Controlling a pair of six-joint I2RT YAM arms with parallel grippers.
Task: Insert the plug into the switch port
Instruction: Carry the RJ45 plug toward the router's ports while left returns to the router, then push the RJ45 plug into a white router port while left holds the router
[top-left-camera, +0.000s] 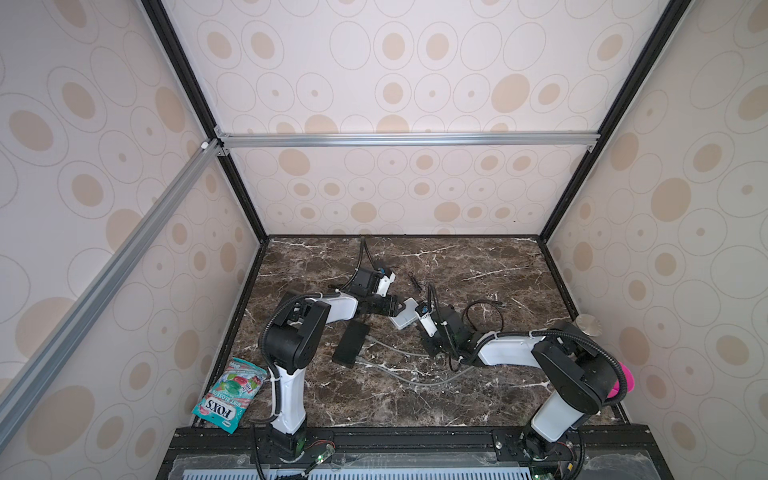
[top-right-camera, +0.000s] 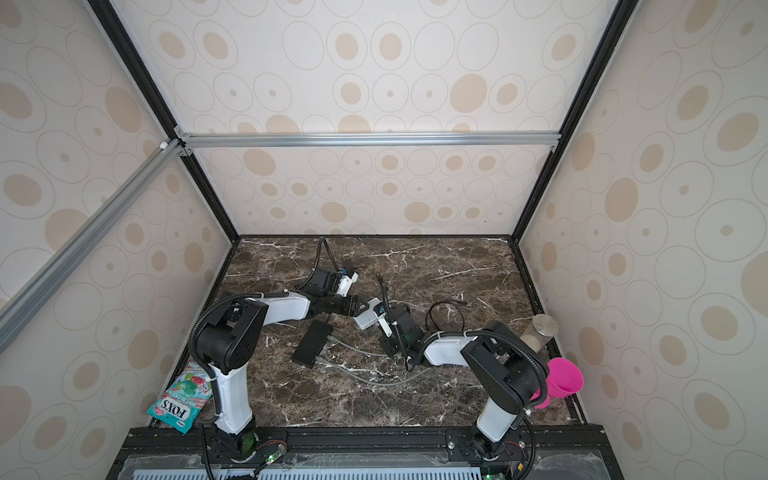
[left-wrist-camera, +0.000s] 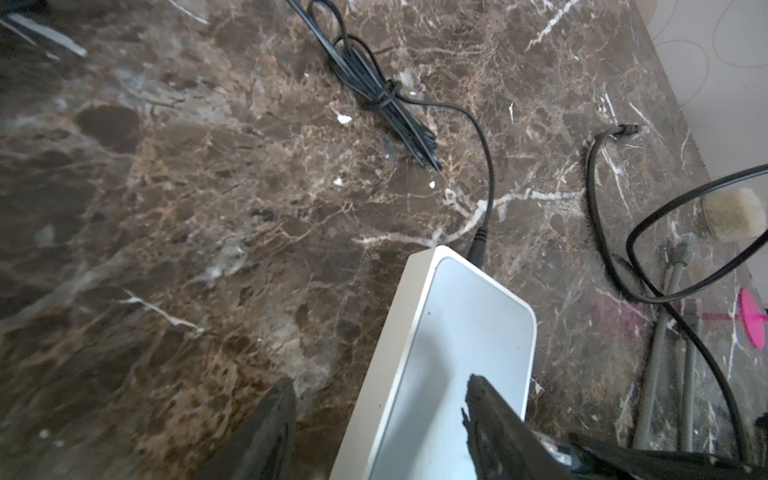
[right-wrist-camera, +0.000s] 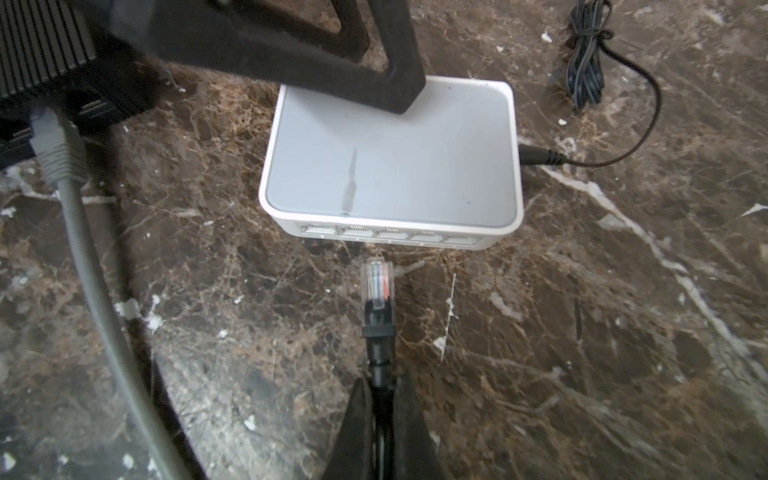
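Observation:
The white switch (right-wrist-camera: 390, 158) lies flat on the marble, seen in both top views (top-left-camera: 405, 313) (top-right-camera: 368, 316). Its row of ports (right-wrist-camera: 388, 237) faces my right gripper (right-wrist-camera: 382, 386). That gripper is shut on a black cable just behind the clear plug (right-wrist-camera: 377, 282). The plug points at the ports and stops a short gap in front of them. My left gripper (left-wrist-camera: 380, 399) is open at the switch's (left-wrist-camera: 449, 340) far end. One of its fingers (left-wrist-camera: 490, 415) hangs over the lid and the other stands beside the case. A black power lead (right-wrist-camera: 540, 158) is plugged into the switch's side.
A black box (top-left-camera: 351, 343) with grey cables (top-left-camera: 399, 353) plugged in sits left of the switch. A tied bundle of black cord (left-wrist-camera: 374, 95) lies behind it. A candy bag (top-left-camera: 230, 395) leans at the front left. A metal cylinder (top-right-camera: 542, 328) and pink cup (top-right-camera: 563, 380) stand at the right edge.

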